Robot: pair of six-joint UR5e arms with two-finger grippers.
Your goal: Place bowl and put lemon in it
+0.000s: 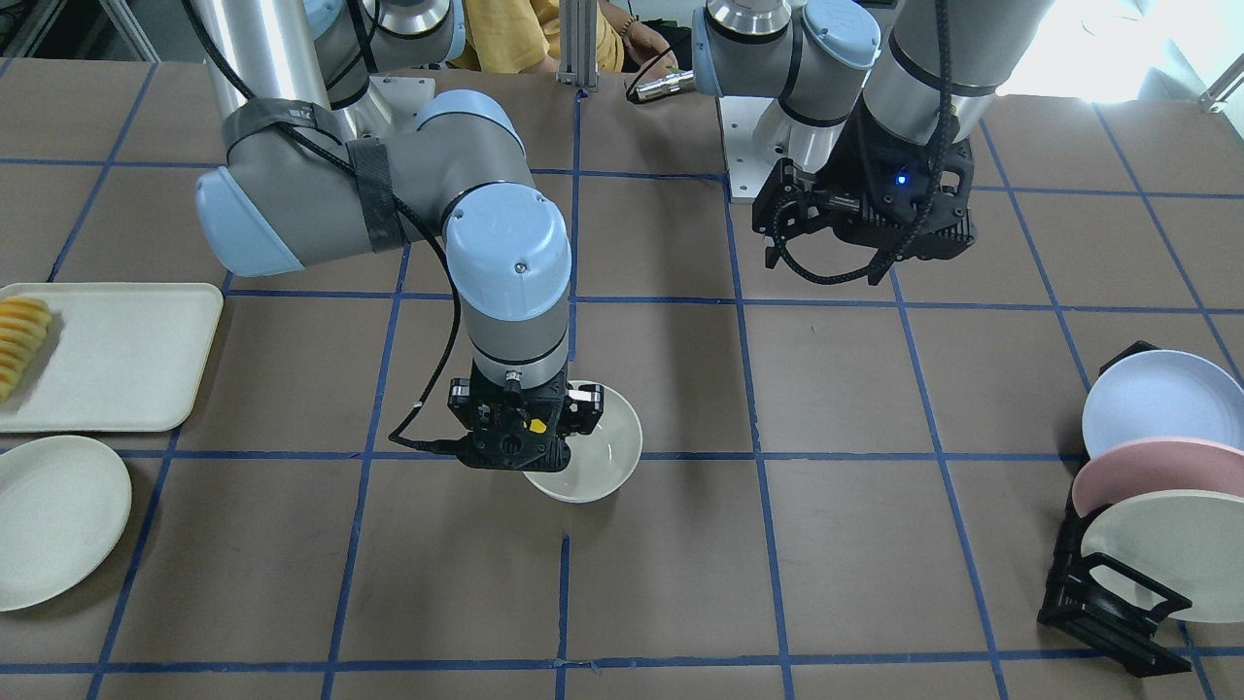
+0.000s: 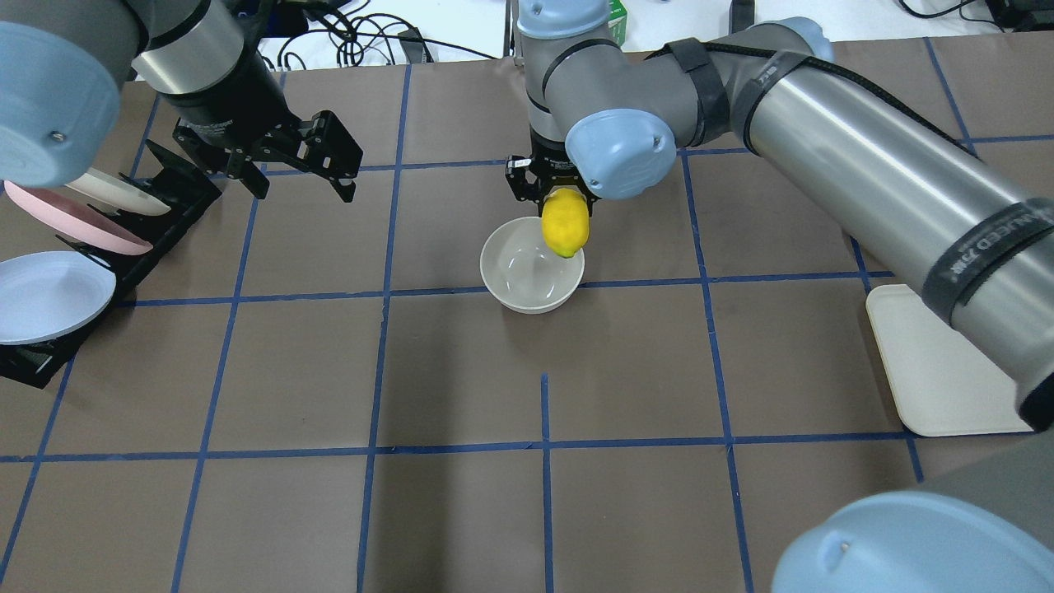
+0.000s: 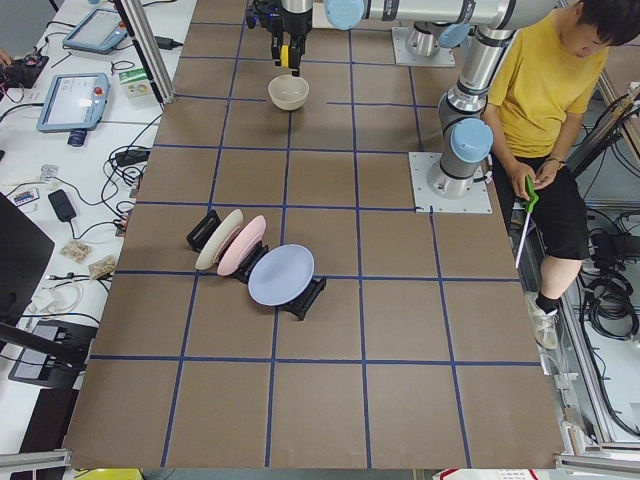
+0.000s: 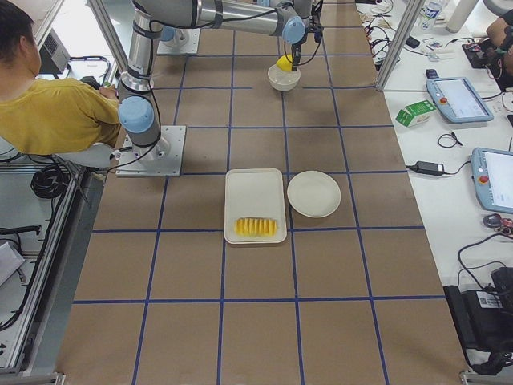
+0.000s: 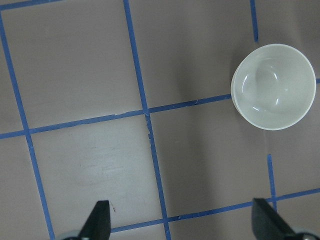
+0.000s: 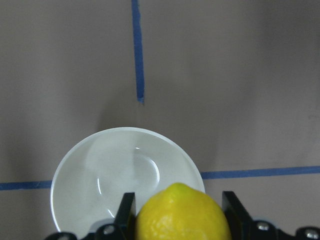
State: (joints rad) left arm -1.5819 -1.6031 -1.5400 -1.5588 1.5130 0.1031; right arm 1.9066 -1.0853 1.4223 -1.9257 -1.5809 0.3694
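Observation:
The off-white bowl (image 2: 531, 265) stands upright and empty on the brown table; it also shows in the front view (image 1: 601, 452), the left wrist view (image 5: 273, 86) and the right wrist view (image 6: 112, 177). My right gripper (image 2: 563, 216) is shut on the yellow lemon (image 2: 565, 222) and holds it above the bowl's far right rim. The lemon (image 6: 182, 212) sits between the fingers (image 6: 126, 210) in the right wrist view. My left gripper (image 2: 317, 165) is open and empty, well to the left of the bowl, near the rack. Its fingertips (image 5: 100, 220) show in the left wrist view.
A black rack (image 2: 177, 193) with blue (image 2: 49, 296), pink and cream plates stands at the left. A cream tray (image 1: 126, 355) with a ridged bread roll and a flat off-white plate (image 1: 53, 515) lie on the other side. An operator in yellow (image 3: 545, 80) sits by the robot base.

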